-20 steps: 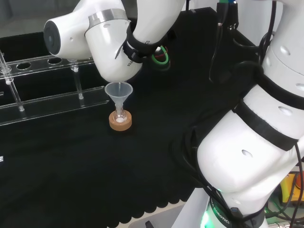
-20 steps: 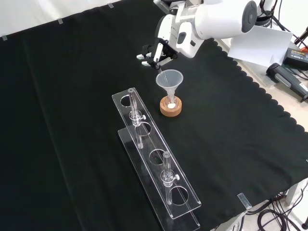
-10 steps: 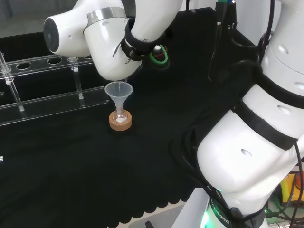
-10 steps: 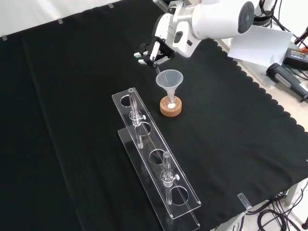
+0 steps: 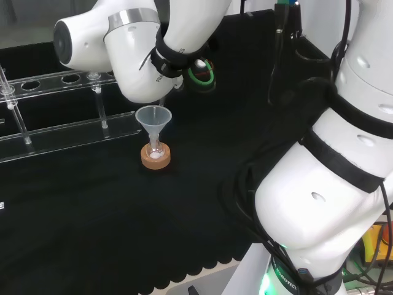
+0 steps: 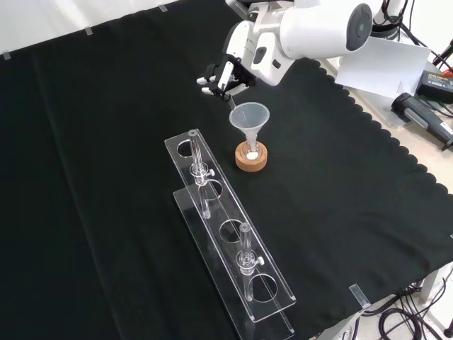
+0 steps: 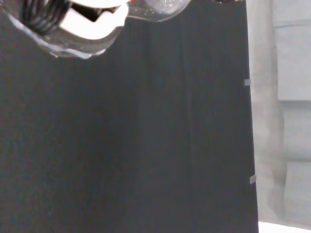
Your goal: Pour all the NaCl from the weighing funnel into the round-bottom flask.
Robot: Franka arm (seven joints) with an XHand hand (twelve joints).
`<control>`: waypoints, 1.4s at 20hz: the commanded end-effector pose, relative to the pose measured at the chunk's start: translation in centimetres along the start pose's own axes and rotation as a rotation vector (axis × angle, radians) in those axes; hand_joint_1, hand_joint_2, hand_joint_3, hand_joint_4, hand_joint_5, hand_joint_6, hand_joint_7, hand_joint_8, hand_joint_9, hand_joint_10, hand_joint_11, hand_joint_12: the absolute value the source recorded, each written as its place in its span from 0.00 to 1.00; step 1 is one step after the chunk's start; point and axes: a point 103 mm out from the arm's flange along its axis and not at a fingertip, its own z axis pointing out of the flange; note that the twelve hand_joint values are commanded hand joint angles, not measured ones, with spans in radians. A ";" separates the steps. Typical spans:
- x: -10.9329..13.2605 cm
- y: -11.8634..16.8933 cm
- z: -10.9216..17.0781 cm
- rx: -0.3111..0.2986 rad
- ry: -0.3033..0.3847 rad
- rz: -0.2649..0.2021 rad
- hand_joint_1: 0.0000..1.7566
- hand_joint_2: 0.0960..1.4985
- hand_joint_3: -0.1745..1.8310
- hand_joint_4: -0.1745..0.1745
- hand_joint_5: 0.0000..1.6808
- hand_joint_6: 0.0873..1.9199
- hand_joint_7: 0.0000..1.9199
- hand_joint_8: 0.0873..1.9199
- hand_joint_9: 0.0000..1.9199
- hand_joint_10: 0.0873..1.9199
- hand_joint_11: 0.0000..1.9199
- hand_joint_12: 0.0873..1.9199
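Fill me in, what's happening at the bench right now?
The hand is up above the cloth, beyond and to the left of the clear funnel in the front view, its fingers curled. That funnel sits in the neck of a small flask on a cork ring, with white powder at the flask's bottom. A clear rack lies nearer the front camera. I can't tell what the hand is holding.
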 end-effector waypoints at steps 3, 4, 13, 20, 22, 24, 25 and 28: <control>-0.9 -1.0 0.5 0.000 0.063 0.044 0.64 0.41 0.36 1.00 0.83 0.16 0.88 0.00 0.65 0.01 0.00 0.81; -1.2 -1.2 0.5 -0.001 0.083 0.060 0.64 0.41 0.36 1.00 0.83 0.16 0.88 0.00 0.65 0.01 0.00 0.81; -3.1 -3.0 0.1 -0.044 0.255 0.200 0.64 0.41 0.37 1.00 0.83 0.16 0.88 0.00 0.65 0.01 0.00 0.81; -3.6 -4.8 1.0 -0.043 0.449 0.319 0.64 0.41 0.37 1.00 0.83 0.16 0.88 0.00 0.65 0.01 0.00 0.81; -3.7 -5.2 1.2 -0.049 0.513 0.367 0.64 0.41 0.37 1.00 0.83 0.17 0.88 0.00 0.65 0.01 0.00 0.81; -3.8 -5.8 1.7 -0.080 0.571 0.409 0.64 0.41 0.37 1.00 0.83 0.17 0.88 0.00 0.65 0.01 0.00 0.81; -3.8 -5.9 1.8 -0.083 0.588 0.432 0.64 0.41 0.37 1.00 0.83 0.17 0.88 0.00 0.65 0.01 0.00 0.81; -3.6 -6.0 2.1 -0.081 0.646 0.497 0.64 0.41 0.37 1.00 0.83 0.17 0.88 0.00 0.65 0.01 0.00 0.81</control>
